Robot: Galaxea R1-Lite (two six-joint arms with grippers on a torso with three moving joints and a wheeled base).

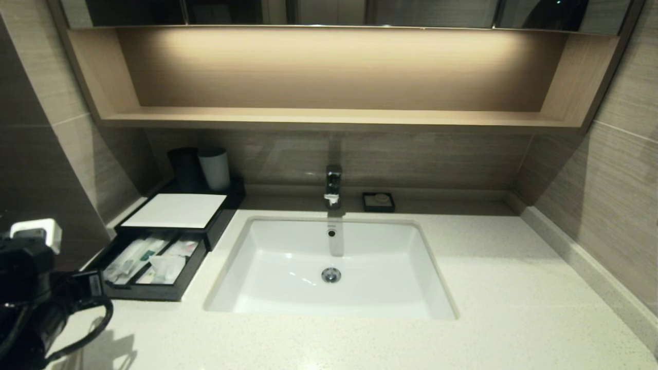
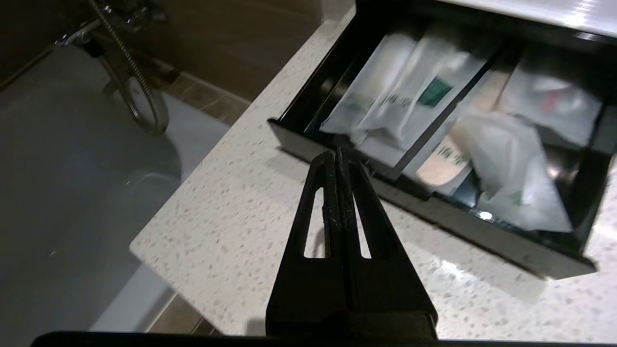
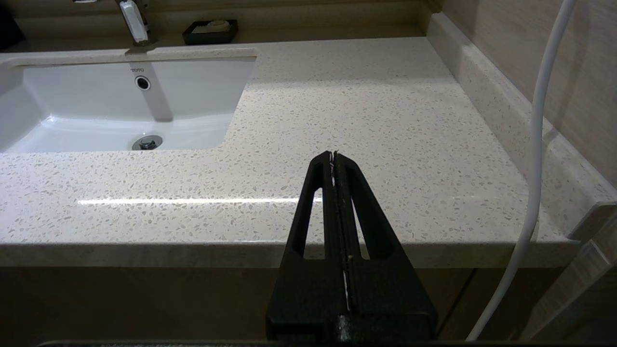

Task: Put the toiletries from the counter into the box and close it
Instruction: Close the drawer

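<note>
Several toiletries lie in the open front drawer of the box, at the surface's left end. Left gripper hovers just before the drawer, jaws closed and empty; right gripper parked right of the sink, closed.

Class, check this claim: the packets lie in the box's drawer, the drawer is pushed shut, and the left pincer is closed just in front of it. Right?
Not quite. The drawer stands pulled open, as the head view shows; the packets do lie inside it, and the left pincer is closed just in front.
</note>
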